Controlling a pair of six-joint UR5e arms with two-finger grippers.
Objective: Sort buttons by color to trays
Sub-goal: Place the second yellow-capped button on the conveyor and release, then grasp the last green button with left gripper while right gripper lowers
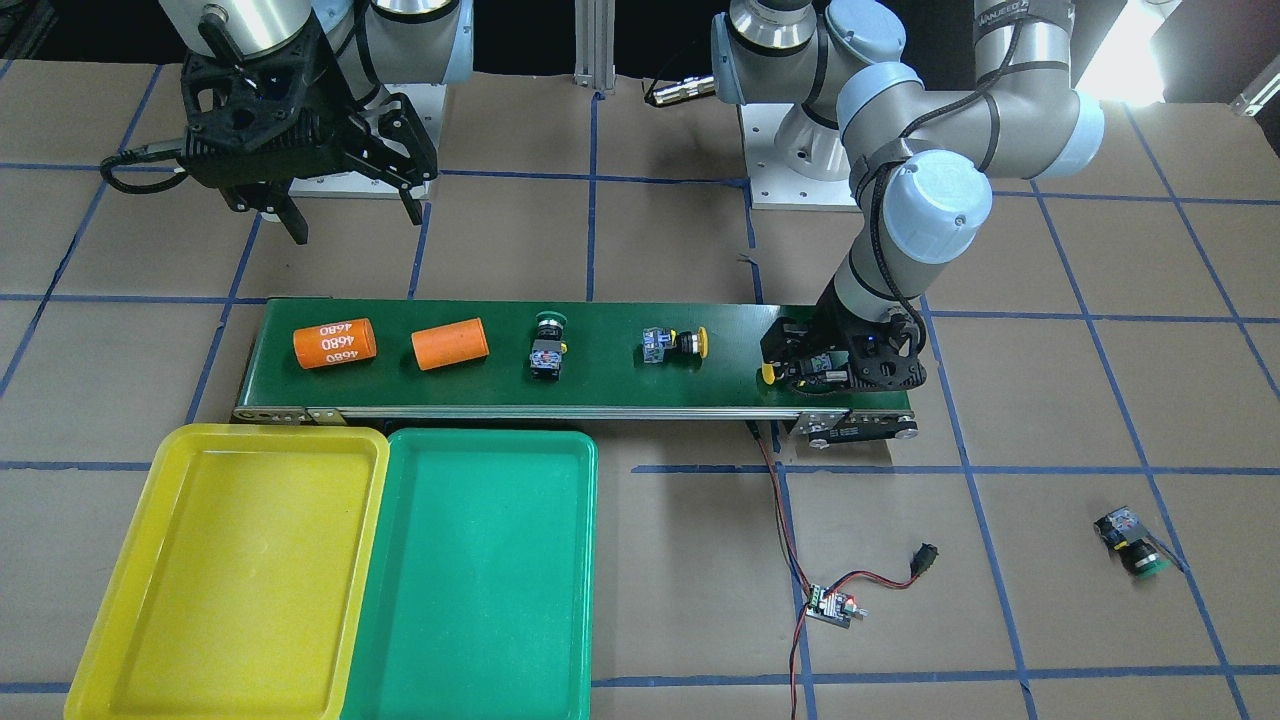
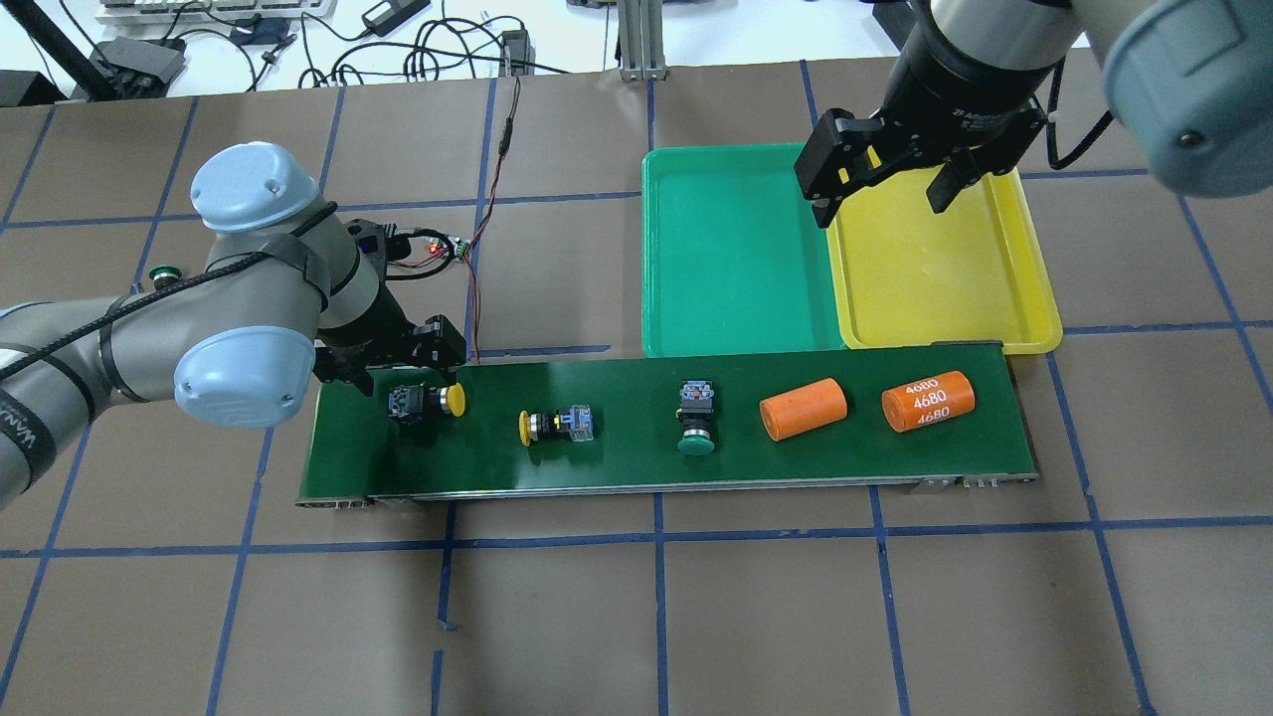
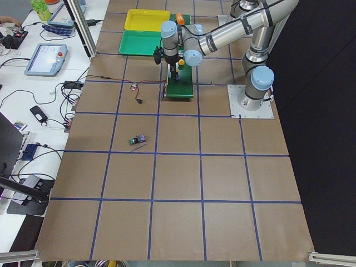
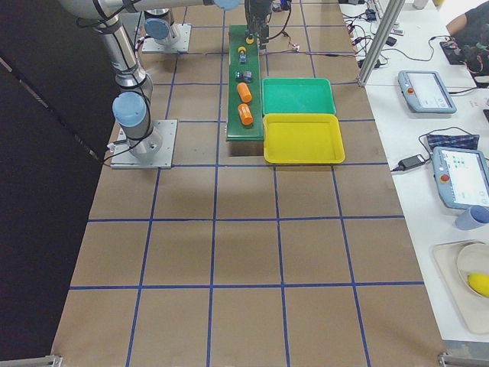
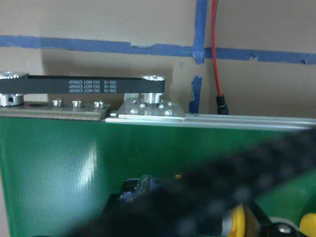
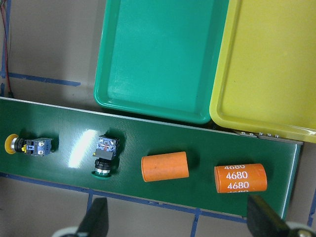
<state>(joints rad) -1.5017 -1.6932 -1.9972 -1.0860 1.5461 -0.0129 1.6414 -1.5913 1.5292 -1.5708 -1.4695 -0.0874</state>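
On the dark-green belt a yellow button (image 2: pixel 423 401) lies on its side directly under my left gripper (image 2: pixel 393 370), which stands low over it, open, its fingers not closed on the block. Further along lie a second yellow button (image 2: pixel 555 426) and a green button (image 2: pixel 694 418). Another green button (image 1: pixel 1133 540) lies on the brown table, off the belt. The green tray (image 2: pixel 731 249) and the yellow tray (image 2: pixel 935 268) sit side by side past the belt, both with nothing in them. My right gripper (image 2: pixel 880 199) hangs high over the trays, open and holding nothing.
Two orange cylinders (image 2: pixel 803 408) (image 2: pixel 927 401) lie on the conveyor belt (image 2: pixel 617 467) in front of the trays. A small circuit board (image 1: pixel 830 605) with red and black wires lies on the table beyond the belt's left-arm end.
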